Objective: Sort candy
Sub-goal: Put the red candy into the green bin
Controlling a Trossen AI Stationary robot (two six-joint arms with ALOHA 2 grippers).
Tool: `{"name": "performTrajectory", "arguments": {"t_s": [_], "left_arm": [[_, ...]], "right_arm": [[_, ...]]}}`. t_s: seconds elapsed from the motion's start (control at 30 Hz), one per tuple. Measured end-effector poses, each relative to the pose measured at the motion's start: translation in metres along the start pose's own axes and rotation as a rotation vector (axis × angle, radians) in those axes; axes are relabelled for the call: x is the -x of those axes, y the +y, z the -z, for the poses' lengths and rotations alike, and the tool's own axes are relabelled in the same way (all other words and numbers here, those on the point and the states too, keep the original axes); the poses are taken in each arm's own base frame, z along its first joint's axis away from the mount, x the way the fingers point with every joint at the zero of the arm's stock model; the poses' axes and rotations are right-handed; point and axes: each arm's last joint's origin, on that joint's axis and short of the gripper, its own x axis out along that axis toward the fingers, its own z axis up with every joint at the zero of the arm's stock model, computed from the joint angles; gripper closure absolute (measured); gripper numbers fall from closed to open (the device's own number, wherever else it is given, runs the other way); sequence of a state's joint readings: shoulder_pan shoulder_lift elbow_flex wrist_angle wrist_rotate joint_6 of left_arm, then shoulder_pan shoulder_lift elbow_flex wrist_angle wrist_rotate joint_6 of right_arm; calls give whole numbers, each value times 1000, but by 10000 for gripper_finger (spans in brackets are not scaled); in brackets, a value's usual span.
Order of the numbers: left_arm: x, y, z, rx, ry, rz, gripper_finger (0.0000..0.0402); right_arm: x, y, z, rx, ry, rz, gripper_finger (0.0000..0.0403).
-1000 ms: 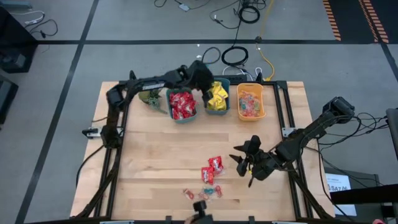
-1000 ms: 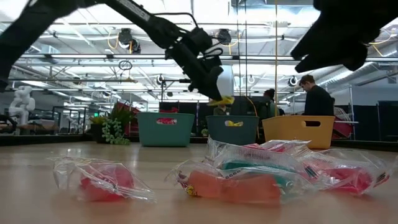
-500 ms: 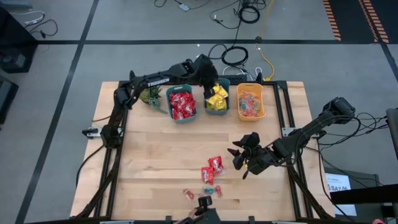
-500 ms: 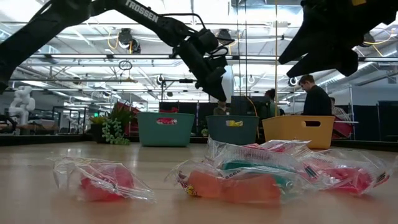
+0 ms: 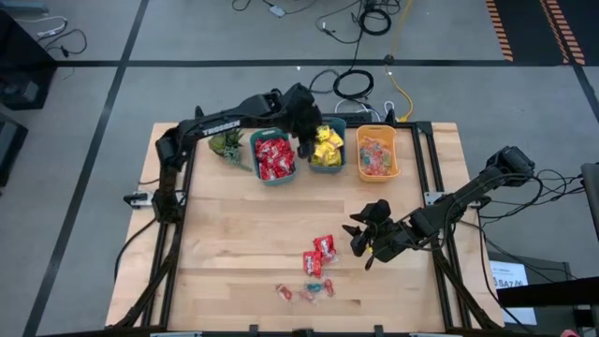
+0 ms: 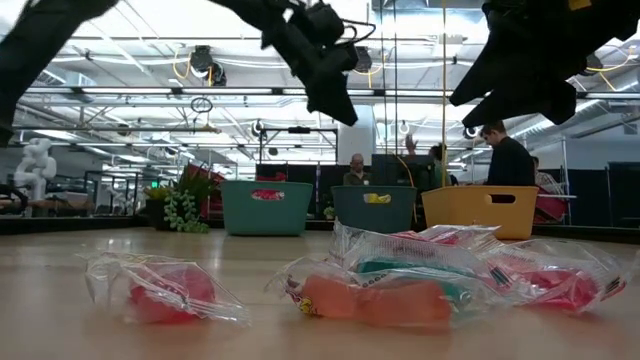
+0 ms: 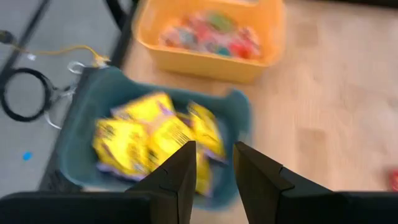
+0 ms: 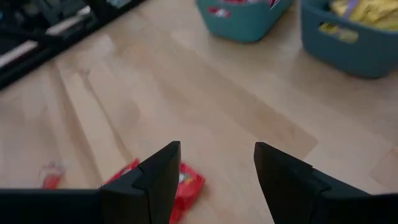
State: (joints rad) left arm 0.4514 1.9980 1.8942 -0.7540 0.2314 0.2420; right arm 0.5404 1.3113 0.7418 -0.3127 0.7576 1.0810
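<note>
My left gripper (image 7: 214, 152) hangs open and holds nothing, above the middle teal bin (image 5: 327, 148), which holds yellow packets (image 7: 155, 134); it also shows high in the low view (image 6: 335, 105). My right gripper (image 8: 217, 155) is open, clear of the table, just right of two red packets (image 5: 320, 253) lying flat on the wood. Nearer the front edge lie small twist-wrapped pieces (image 5: 304, 290). The left teal bin (image 5: 273, 157) holds red packets. The orange bin (image 5: 377, 154) holds small mixed pieces.
A small green plant (image 5: 227, 145) stands left of the bins at the table's far edge. Black frame rails run along both sides of the table (image 5: 426, 168). Bare wood lies between the bins and the loose candy. People sit in the room beyond (image 6: 505, 155).
My left gripper has let go of a yellow packet over the middle teal bin, then risen and drawn back a little toward the table's left. The packet no longer hangs at its fingertips.
</note>
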Motion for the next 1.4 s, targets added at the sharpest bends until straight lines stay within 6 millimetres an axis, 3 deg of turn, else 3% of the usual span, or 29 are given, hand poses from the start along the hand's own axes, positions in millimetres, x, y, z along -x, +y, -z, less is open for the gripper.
{"name": "performTrajectory", "arguments": {"t_s": [0.27,0.6,0.83,1.0,1.4], "left_arm": [[21,-84,32,10,31,-94,288],[62,-195,106,170,-133,-125,289],[83,-263,120,104,-252,-82,289],[88,-287,126,63,-281,-45,289],[74,-292,123,53,-297,-23,281]], "right_arm": [[0,2,3,72,115,-64,206],[1,3,6,152,163,-101,206],[1,3,6,229,161,-109,206],[1,3,6,243,160,-110,206],[1,3,6,245,167,-114,206]]}}
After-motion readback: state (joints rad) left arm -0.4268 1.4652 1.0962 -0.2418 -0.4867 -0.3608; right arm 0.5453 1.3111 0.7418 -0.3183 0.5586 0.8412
